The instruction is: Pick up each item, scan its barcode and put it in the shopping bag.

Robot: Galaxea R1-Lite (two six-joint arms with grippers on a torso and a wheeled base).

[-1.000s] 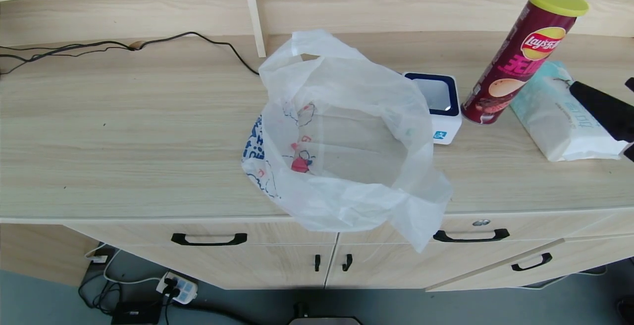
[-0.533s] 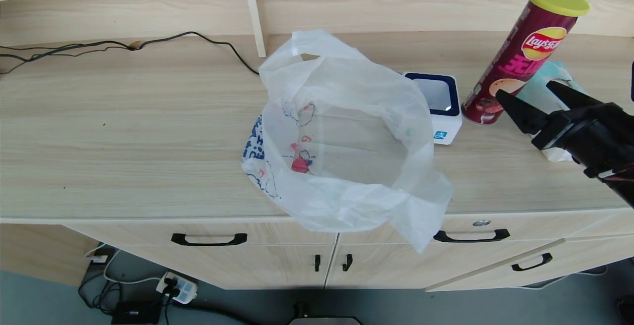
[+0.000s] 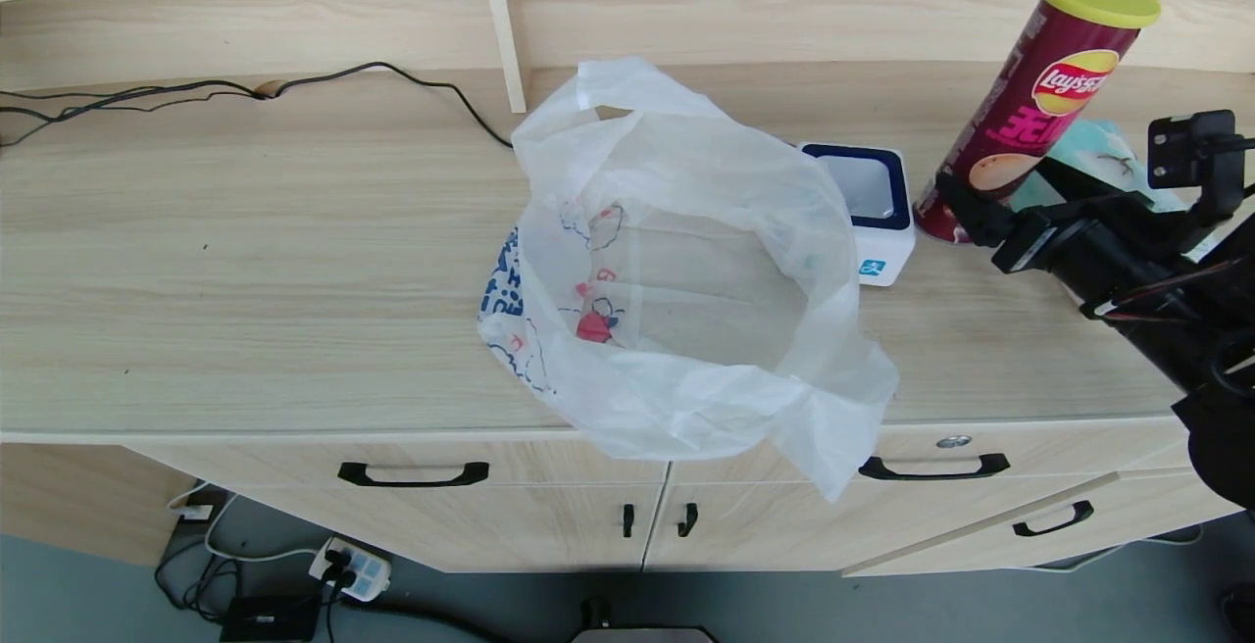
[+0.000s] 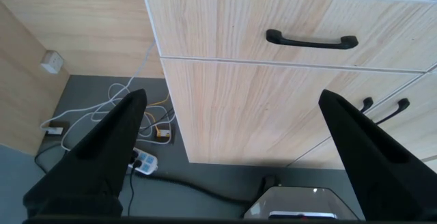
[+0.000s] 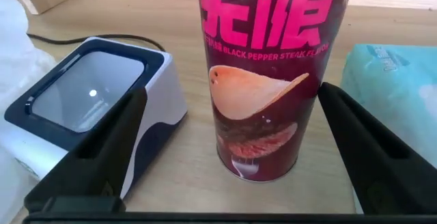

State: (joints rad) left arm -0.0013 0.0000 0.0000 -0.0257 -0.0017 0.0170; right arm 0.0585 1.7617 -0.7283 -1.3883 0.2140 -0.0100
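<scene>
Maroon card and a yellow-green lid are marking out the chips can (image 3: 1039,104), which is standing upright near the right end of the worktop (image 3: 245,280). It is just beside the scanner (image 3: 858,202), with the tissue pack (image 3: 1098,148) on its other side. The right gripper (image 3: 992,173) is sitting low at the can's base with its jaws spread wide, one finger on each side of the can. No contact is showing, so the grasp looks not yet made. The left gripper (image 4: 232,94) is hanging below the worktop in front of the drawers, also wide and holding nothing. The shopping bag (image 3: 686,408) is slumping open mid-worktop, and part of it is drooping over the front edge.

Several things could be going wrong from here:
- The can is tall and narrow, so a finger brushing it before both are closing could tip it onto the tissue pack or send it rolling.
- A grip this low may be leaving the can top-heavy and swinging once lifted.
- The finger on the scanner side is working close to the scanner and might shove it askew.
- No barcode is showing, so the can may need turning before the window reads it.
- The thin bag could fold shut or slide off the edge under a dropped can.
</scene>
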